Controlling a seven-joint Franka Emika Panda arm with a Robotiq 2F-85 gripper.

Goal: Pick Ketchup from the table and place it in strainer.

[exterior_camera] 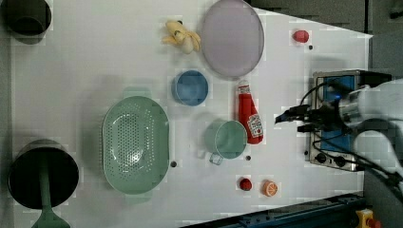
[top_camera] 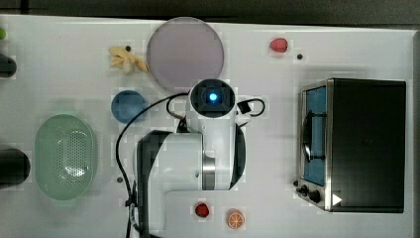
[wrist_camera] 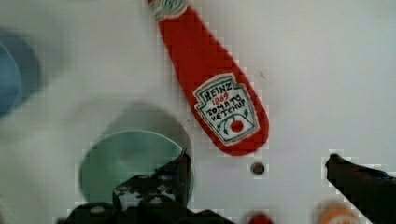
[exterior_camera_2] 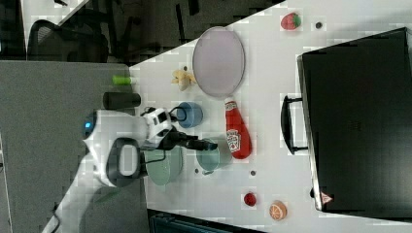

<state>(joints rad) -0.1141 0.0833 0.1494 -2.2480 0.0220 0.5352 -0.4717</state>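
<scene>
While the arm (top_camera: 198,148) hides it overhead, ketchup (exterior_camera: 249,114) lies flat.

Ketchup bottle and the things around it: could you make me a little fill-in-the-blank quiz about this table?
1. The ketchup lies flat on the ____.
2. In the left view, it lies between the purple plate and the green ____.
3. The strainer holds ____.
4. The end effector has its fingers ____.

Missing words: table; cup; nothing; open

Ketchup (wrist_camera: 212,88) cap cropped by the wrist view's frame; blue bowl (wrist_camera: 9,77) blurred.
</scene>
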